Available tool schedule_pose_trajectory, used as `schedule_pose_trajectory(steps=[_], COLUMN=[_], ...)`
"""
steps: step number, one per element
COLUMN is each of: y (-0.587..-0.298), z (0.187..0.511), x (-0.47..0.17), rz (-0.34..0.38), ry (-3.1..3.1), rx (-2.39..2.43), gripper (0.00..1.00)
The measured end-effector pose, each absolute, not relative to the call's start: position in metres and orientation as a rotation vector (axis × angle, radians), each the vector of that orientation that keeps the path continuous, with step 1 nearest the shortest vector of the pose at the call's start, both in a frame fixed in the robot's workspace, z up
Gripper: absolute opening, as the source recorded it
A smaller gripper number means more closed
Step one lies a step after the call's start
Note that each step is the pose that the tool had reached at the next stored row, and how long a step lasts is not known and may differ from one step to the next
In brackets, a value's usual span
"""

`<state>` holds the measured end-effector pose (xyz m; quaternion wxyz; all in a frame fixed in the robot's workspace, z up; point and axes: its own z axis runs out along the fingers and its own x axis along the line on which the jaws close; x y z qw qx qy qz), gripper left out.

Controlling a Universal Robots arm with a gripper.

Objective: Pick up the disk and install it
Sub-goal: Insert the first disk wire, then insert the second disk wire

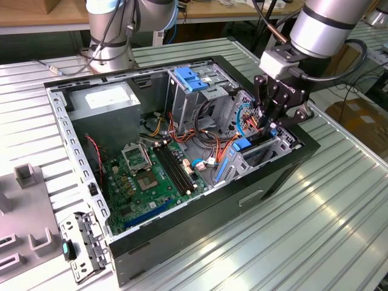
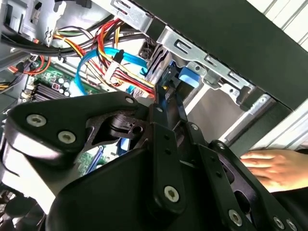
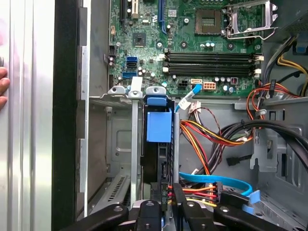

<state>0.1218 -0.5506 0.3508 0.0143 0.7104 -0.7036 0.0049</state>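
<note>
The exterior view looks down at an angle from well off the arm, taking in the open computer case (image 1: 182, 151) and the gripper (image 1: 274, 124) over its drive bay. The first wrist view looks straight down past the gripper (image 3: 166, 209) into that bay. The second wrist view sits close behind the gripper (image 2: 163, 103), looking along it. All three share the motherboard (image 1: 151, 176) beyond the gripper.

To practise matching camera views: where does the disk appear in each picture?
Exterior view: the disk stands in the drive bay toward the exterior view's right.
Second wrist view: its blue carrier beside the dark case wall.
First wrist view: upright in the bay.
Shared landmark: the motherboard.
</note>
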Motion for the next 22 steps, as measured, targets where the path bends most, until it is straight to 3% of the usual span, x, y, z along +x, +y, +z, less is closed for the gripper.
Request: schedule_pose_trajectory(steps=[6, 8, 22], y=[-0.551, -0.551, -0.551], z=[0.352, 0.352, 0.352], x=[0.122, 0.122, 0.102], rz=[0.015, 0.015, 0.016], ry=[-2.19, -2.19, -2.191], rx=[2.212, 2.212, 2.212], gripper=[0.23, 0.11, 0.11])
